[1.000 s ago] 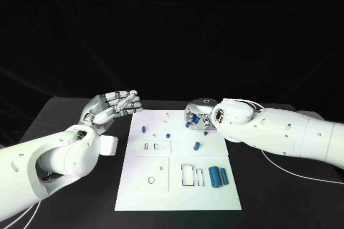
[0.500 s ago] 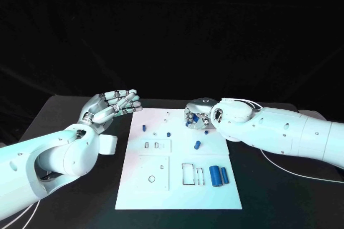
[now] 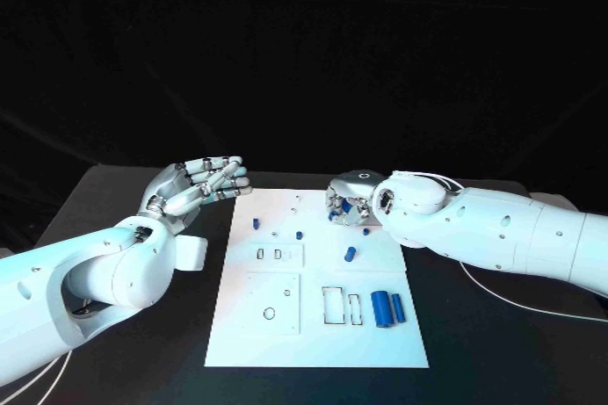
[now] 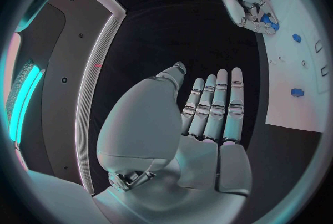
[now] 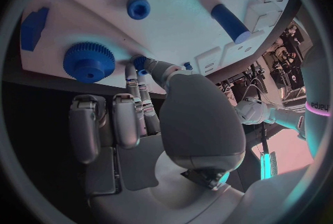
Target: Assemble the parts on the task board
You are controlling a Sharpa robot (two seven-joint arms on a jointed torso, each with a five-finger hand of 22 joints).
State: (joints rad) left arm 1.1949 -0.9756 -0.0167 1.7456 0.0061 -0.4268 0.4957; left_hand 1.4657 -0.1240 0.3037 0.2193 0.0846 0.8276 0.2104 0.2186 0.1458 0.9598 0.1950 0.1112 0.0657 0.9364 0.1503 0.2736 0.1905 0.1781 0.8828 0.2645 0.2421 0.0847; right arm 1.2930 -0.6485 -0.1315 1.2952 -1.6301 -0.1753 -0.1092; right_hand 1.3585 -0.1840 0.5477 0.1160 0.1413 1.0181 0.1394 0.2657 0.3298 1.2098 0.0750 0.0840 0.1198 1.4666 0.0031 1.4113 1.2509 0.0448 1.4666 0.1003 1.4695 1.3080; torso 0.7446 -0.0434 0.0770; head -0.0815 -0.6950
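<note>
Both arms wear smooth, glossy white shells, bulging into rounded housings behind each wrist and dotted with small dark screw holes. The left silver many-fingered hand (image 3: pixel 199 184) has metallic segmented fingers with darker bands between the segments. The right silver many-fingered hand (image 3: pixel 349 203) looks alike, with a thin white cable looping over the housing behind it.

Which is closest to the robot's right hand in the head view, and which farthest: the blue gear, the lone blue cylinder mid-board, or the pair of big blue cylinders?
1. Blue gear, at the right hand, board's far end.
2. Lone blue cylinder, mid-board.
3. Pair of big blue cylinders, near right corner.
</note>
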